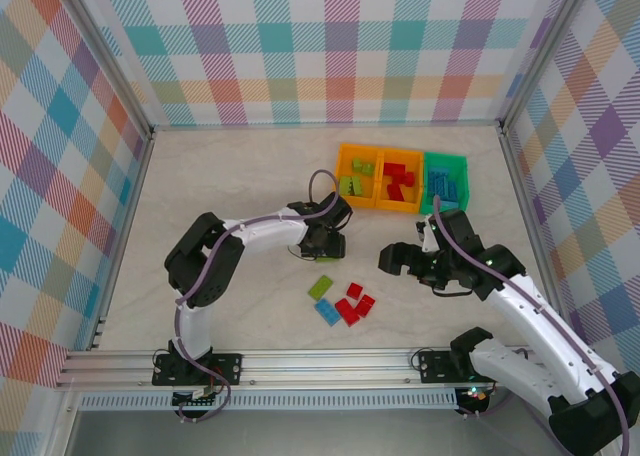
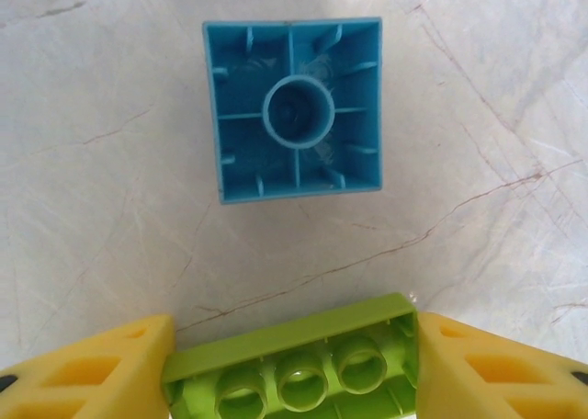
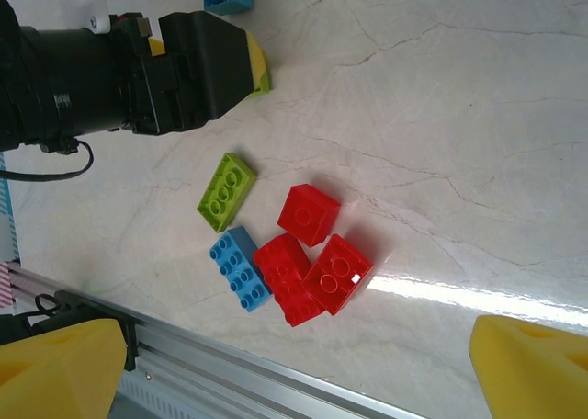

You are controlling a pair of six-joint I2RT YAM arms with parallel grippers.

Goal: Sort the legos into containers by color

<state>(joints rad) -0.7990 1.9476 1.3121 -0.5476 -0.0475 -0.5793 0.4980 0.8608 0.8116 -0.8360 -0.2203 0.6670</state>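
While the left gripper (image 2: 292, 368) pinches an upturned lime brick (image 2: 294, 350) by its short ends, the brick's long axis runs from finger to finger, hollow side facing the wrist camera. A flipped blue brick (image 2: 294, 107) lies nearby on the table (image 2: 83, 208). The right gripper (image 3: 299, 355) gapes wide and empty above loose red bricks (image 3: 310, 214), short of the containers (image 1: 380, 151).

Pale marbled tabletop (image 1: 220, 166), pastel plaid walls (image 1: 300, 46), aluminium rail (image 1: 330, 361) along near edge
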